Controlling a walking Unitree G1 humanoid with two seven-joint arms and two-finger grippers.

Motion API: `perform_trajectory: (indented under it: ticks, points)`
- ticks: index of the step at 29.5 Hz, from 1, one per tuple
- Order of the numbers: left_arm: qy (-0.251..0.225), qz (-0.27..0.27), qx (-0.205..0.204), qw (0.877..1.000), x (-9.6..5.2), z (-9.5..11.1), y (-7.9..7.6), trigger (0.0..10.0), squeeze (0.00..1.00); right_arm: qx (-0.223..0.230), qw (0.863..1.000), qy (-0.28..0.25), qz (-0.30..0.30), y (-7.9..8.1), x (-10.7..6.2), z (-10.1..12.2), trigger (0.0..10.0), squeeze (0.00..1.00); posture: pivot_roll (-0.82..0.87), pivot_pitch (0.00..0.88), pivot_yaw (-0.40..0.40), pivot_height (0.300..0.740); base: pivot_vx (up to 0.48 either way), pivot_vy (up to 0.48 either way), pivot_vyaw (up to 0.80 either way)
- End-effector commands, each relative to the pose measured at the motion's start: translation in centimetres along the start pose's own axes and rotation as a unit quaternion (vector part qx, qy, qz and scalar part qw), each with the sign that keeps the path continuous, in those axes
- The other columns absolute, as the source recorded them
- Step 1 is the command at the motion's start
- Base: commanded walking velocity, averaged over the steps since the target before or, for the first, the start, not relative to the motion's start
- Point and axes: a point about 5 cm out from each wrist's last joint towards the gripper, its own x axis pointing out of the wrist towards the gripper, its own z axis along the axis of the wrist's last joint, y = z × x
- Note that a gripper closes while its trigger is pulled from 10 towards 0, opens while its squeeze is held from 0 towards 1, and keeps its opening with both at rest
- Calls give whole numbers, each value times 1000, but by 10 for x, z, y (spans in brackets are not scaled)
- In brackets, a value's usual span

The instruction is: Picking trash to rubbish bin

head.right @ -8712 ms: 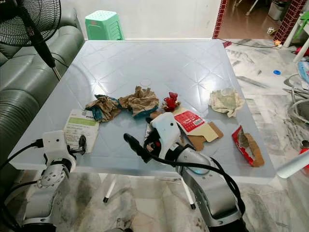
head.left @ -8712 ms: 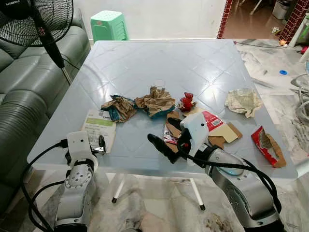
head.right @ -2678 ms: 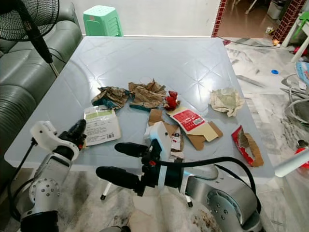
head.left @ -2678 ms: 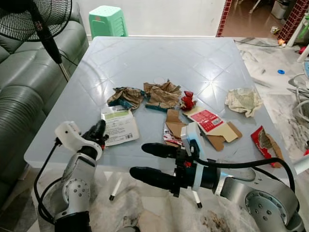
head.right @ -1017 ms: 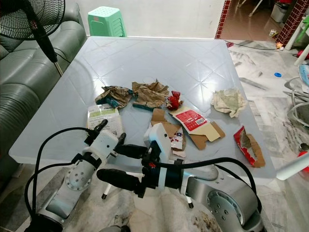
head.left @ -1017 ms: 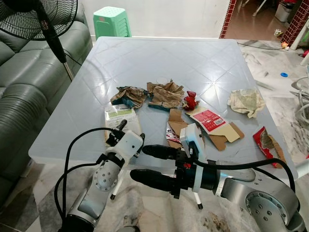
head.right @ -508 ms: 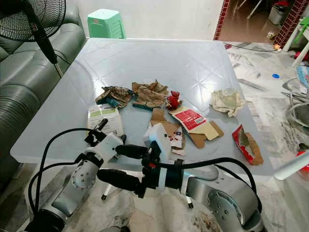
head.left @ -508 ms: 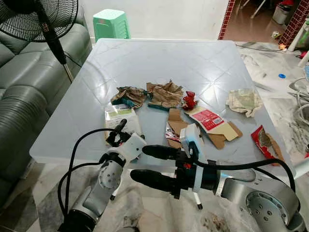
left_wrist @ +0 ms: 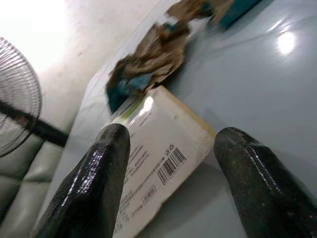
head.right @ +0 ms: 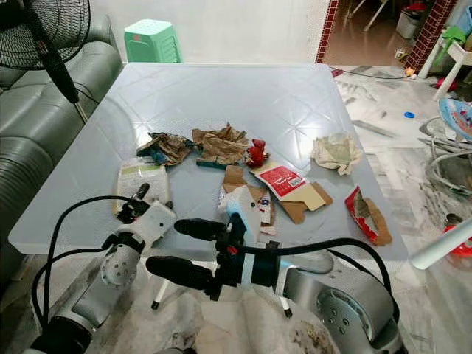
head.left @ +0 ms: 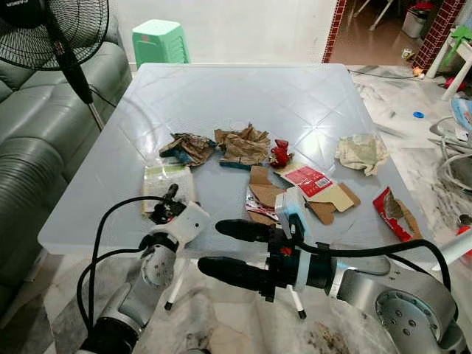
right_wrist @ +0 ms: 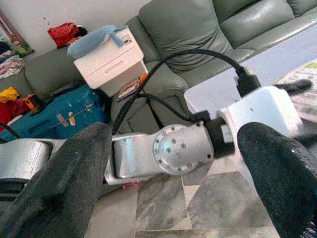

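Left gripper (head.left: 169,200) down at the lower left of the head view, right at the near edge of the surface (head.left: 221,96), fingers (left_wrist: 99,183) spread and released. Flat white packet (head.left: 164,184) lying just past the fingertips, near corner sitting between them in the wrist shot, not gripped. Crumpled brown paper (head.left: 189,147) a bit beyond it. Right gripper (head.left: 221,251) low centre, below the surface edge, fingers wide apart, holding nothing.

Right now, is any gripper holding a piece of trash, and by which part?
Nothing is held. The left gripper is open, its fingers hovering at the flat packet on the table edge. The right gripper is open in front of the table.
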Motion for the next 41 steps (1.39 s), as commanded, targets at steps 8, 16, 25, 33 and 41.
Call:
perform_trajectory:
  ticks: [8,16,25,33,41]
  points:
    - [29,11,-11,999,-1,-12,6,0,0,-4,1000,-5,2,2,0,4,10000,0,-67,81,0,740,0,0,0]
    - [21,8,-14,1000,-2,-9,4,0,0,-2,1000,-4,1,2,0,2,10000,0,-68,81,2,740,0,0,0]
    - [9,14,-13,1000,-6,-4,5,0,0,-4,1000,-4,-1,1,0,3,10000,0,-66,79,0,740,0,0,0]
    - [11,20,-11,1000,-12,-6,6,0,0,-4,1000,-4,0,1,0,2,10000,0,-63,79,-1,740,0,0,0]
    - [-25,93,-23,995,-15,11,30,0,0,-6,1000,-4,-3,-1,0,3,10000,0,-59,78,-3,740,0,0,0]
